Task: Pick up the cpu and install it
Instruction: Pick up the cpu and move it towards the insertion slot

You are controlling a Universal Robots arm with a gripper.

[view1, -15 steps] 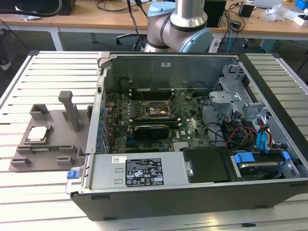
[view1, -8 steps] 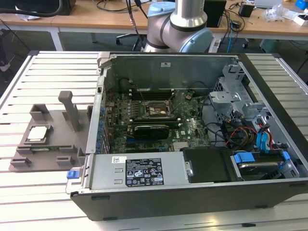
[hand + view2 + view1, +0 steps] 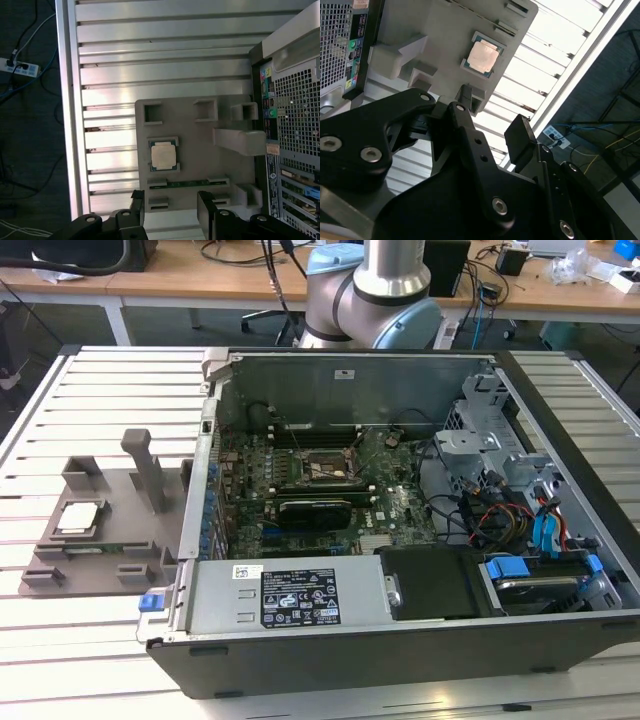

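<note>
Currently the cpu (image 3: 164, 156) lies on the tray (image 3: 200, 150), apart from open, empty jaws.

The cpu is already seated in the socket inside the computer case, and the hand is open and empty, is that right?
No. The cpu lies on the grey tray outside the computer case, as the exterior view shows, not in the socket. The hand is open and empty, as you said.
</note>
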